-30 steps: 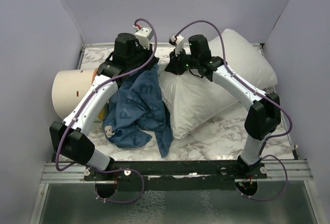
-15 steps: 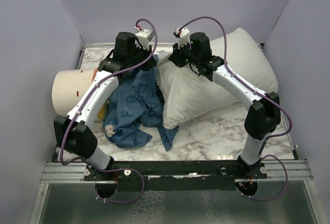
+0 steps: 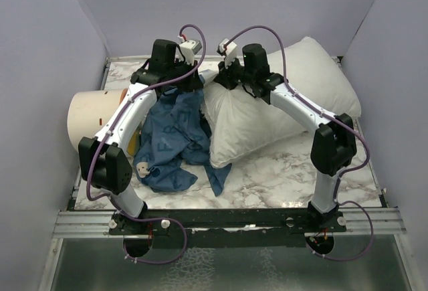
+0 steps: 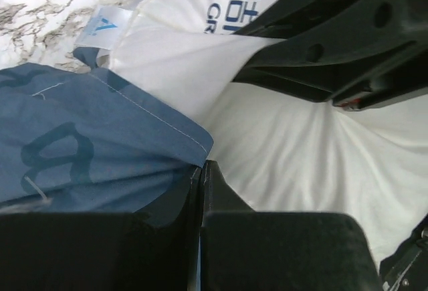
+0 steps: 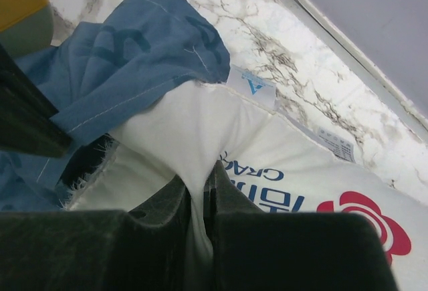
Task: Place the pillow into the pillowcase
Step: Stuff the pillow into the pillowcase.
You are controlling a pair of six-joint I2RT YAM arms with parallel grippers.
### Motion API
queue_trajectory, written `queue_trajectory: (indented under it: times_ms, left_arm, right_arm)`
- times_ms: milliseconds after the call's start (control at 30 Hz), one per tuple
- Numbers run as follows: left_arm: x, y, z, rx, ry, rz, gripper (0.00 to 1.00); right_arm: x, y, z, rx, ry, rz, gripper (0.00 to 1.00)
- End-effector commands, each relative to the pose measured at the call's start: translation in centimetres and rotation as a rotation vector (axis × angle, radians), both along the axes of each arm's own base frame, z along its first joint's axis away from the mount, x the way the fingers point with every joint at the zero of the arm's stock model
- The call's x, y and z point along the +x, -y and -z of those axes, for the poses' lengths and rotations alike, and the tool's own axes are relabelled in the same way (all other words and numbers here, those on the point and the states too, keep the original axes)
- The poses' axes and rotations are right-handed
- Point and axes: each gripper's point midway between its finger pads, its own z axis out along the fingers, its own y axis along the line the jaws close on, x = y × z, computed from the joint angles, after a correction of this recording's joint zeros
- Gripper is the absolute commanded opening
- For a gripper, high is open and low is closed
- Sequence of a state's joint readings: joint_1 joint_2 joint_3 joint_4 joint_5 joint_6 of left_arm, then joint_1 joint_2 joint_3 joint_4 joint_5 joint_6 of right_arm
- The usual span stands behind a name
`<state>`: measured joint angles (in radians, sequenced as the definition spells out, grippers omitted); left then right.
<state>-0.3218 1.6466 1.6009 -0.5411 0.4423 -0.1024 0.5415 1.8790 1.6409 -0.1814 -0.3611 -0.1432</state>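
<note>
The white pillow (image 3: 281, 104) lies tilted across the right half of the marble table, its left end raised. The blue pillowcase (image 3: 175, 137) hangs crumpled from my left gripper (image 3: 189, 85) down to the table. In the left wrist view my left gripper (image 4: 201, 170) is shut on the pillowcase's hemmed edge (image 4: 100, 144), right against the pillow (image 4: 294, 150). In the right wrist view my right gripper (image 5: 198, 184) is shut on a pinch of pillow fabric (image 5: 180, 137) near its red logo (image 5: 361, 214); the pillowcase edge (image 5: 134, 57) drapes over the pillow's corner.
A large cream cylinder (image 3: 93, 117) lies on its side at the left wall, with an orange-yellow object beside it (image 3: 132, 140). Grey walls close in the table on three sides. A metal rail (image 3: 227, 221) runs along the near edge.
The left gripper has moved down a little and the right one slightly toward the back. The pillowcase has bunched up and its hem now lies over the pillow's corner.
</note>
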Motion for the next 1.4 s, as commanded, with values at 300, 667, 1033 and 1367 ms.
queue_trajectory:
  times_ms: [300, 667, 1033, 1367]
  left_arm:
    - [-1.3, 2.4, -5.1, -0.157, 0.031, 0.105, 0.00]
    - [0.2, 1.3, -2.0, -0.129, -0.037, 0.052, 0.10]
    - [-0.7, -4.0, -1.3, -0.002, 0.025, -0.216, 0.64]
    - [-10.3, -4.3, 1.6, -0.249, -0.047, -0.247, 0.66]
  right_arm:
    - [1.2, -2.3, -3.5, 0.101, 0.096, -0.085, 0.02]
    - [5.9, 0.0, -1.4, 0.006, 0.067, 0.174, 0.12]
    - [-4.7, -0.8, -5.7, 0.139, 0.097, -0.191, 0.85]
    - [-19.4, 0.5, -8.6, 0.189, 0.243, -0.580, 0.94]
